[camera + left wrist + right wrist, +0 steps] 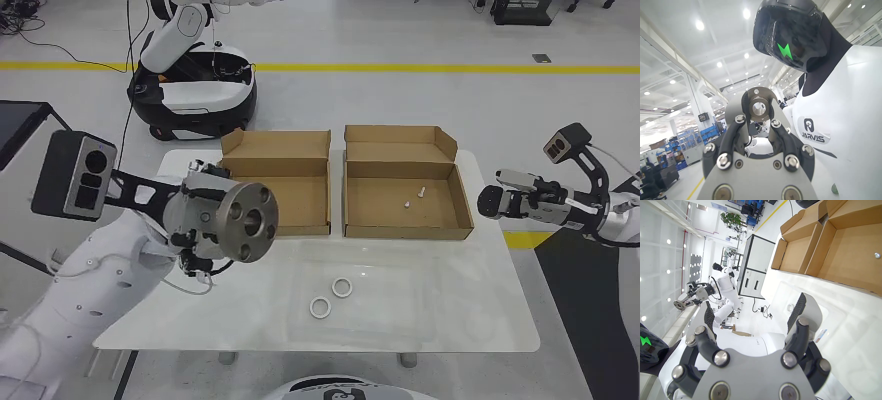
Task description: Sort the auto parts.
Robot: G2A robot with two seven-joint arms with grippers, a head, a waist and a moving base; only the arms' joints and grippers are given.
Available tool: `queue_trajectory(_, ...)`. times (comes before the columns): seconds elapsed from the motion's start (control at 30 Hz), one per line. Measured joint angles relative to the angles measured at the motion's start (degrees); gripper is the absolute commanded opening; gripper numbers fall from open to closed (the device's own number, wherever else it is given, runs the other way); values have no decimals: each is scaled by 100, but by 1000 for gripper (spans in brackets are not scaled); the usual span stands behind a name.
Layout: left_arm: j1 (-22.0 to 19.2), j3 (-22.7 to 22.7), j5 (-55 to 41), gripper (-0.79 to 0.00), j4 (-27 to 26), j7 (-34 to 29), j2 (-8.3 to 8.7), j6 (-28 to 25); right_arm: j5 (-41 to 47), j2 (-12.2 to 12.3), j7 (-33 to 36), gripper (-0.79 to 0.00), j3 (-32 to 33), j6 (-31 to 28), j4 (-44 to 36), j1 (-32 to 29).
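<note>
My left gripper (213, 230) is raised above the table's left side, shut on a round metal flange (247, 222) whose face points up at the top camera. In the left wrist view the fingers (745, 106) clamp the flange's hub (758, 107). My right gripper (487, 200) hangs open and empty off the table's right edge, beside the right cardboard box (380, 205); its pads (797, 309) stand wide apart. That box holds two small white parts (407, 204), one a bolt (876, 255). Two white rings (341, 288) (320, 307) lie near the table's front.
The left cardboard box (300, 200) stands beside the right one at the back of the white table (470, 310). The rings lie in a shallow clear tray (400, 295). Another robot's base (195, 95) stands behind the table, a dark cabinet (15, 125) to the left.
</note>
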Motion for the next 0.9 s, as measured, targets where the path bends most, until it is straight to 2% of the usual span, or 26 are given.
queue_trajectory(0.2, 341, -459, -245, -785, -60, -286, -265, -285, 0, 0, 0, 0, 0, 0, 0, 0)
queue_trajectory(0.37, 563, -622, 59, -785, 9, -299, -408, -297, 0, 0, 0, 0, 0, 0, 0, 0)
queue_trajectory(0.5, 655, -591, 536, -785, 167, -299, -414, -297, 0, 0, 0, 0, 0, 0, 0, 0)
queue_trajectory(0.67, 704, -462, 1023, -785, 327, -300, -324, -297, 0, 0, 0, 0, 0, 0, 0, 0)
queue_trajectory(0.9, 713, -538, 462, -785, 39, -298, -318, -297, 0, 0, 0, 0, 0, 0, 0, 0)
